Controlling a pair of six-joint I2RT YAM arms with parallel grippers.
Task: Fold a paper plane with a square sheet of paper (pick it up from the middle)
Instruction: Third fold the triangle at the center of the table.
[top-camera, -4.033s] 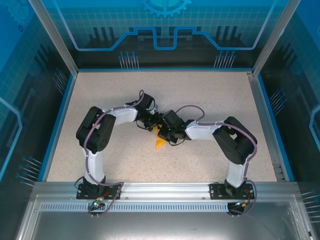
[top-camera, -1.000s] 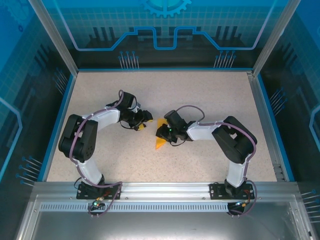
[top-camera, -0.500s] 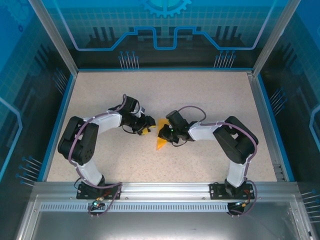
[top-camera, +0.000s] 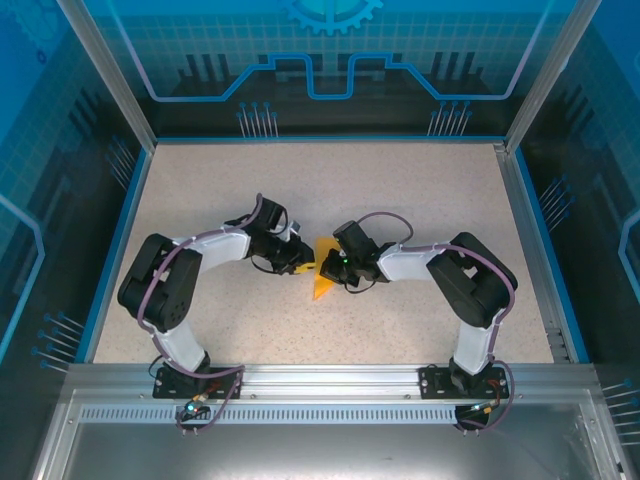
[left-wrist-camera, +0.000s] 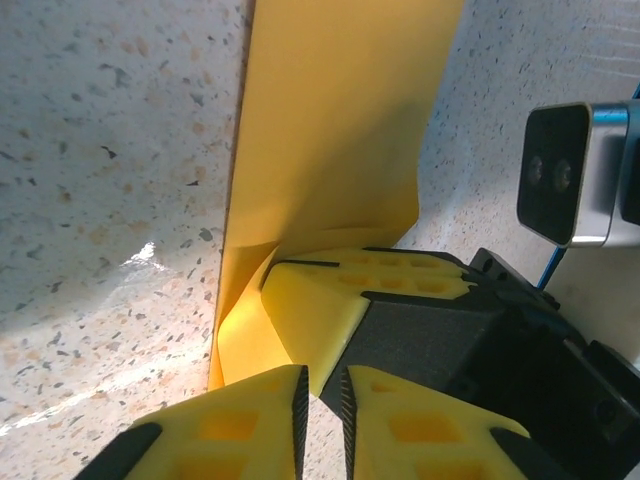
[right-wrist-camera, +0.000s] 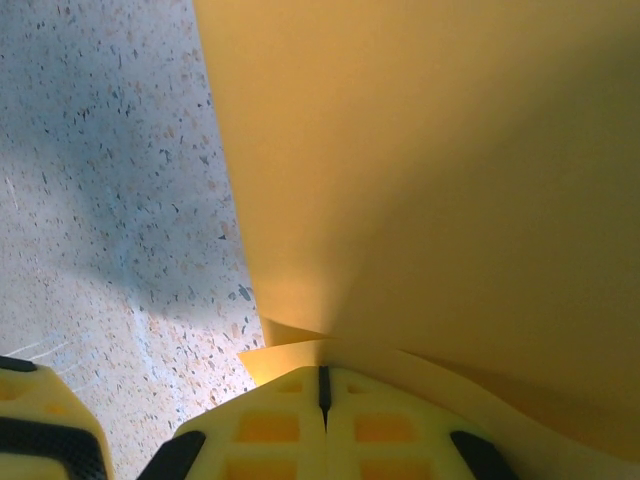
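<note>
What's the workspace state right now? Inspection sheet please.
Surface: speckled beige tabletop, no damage seen.
Job's things: folded orange-yellow paper at centre, between both arms.
Clutter: nothing seen.
End effectors: right end effector shut on the paper; left end effector nearly closed at its edge, grip unclear.
Cables: purple cables looped along both arms, clear of the paper.
Surroundings: blue enclosure panels, aluminium rail at the near edge.

Bright light; soft shadow beside the square sheet of paper (right-wrist-camera: 450, 150).

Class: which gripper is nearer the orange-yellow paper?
Right. The right gripper is shut on the paper at its edge; the left gripper sits at its left side, and whether it touches is unclear.
</note>
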